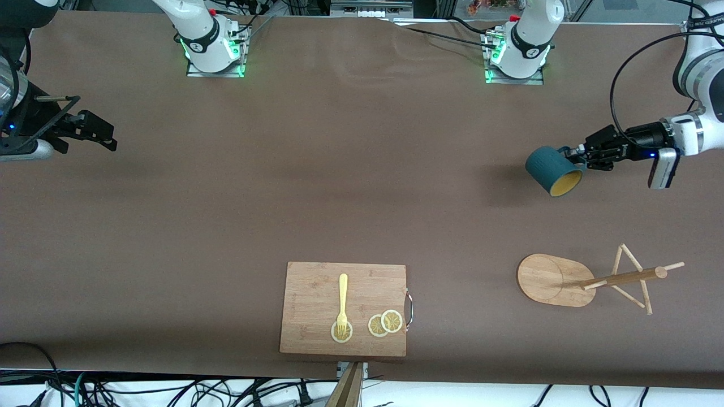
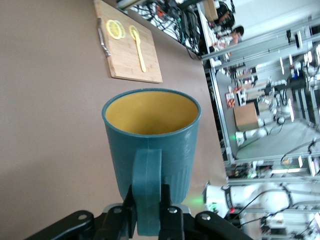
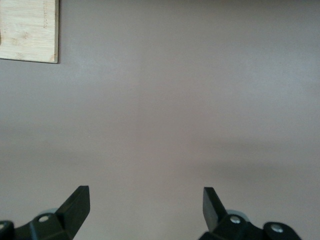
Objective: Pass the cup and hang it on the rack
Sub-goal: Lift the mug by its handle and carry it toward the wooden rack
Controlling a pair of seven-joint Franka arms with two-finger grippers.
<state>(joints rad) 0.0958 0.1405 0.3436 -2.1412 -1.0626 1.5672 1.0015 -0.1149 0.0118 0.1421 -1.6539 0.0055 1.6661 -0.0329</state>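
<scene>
Cup (image 1: 553,170) hangs tilted over table, handle pinched by left pincer (image 1: 578,154); right pincer (image 1: 107,137) waits spread.

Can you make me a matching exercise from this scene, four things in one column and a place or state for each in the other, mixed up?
Things:
1. cup
2. rack
3. fork
4. right end effector

Places or states:
A. lying on the cutting board, tines on a lemon slice
B. open, holding nothing
C. standing on the table, no mug on its pegs
D. held by its handle in the left end effector, in the air

Pairs: 1-D, 2-C, 3-A, 4-B
</scene>
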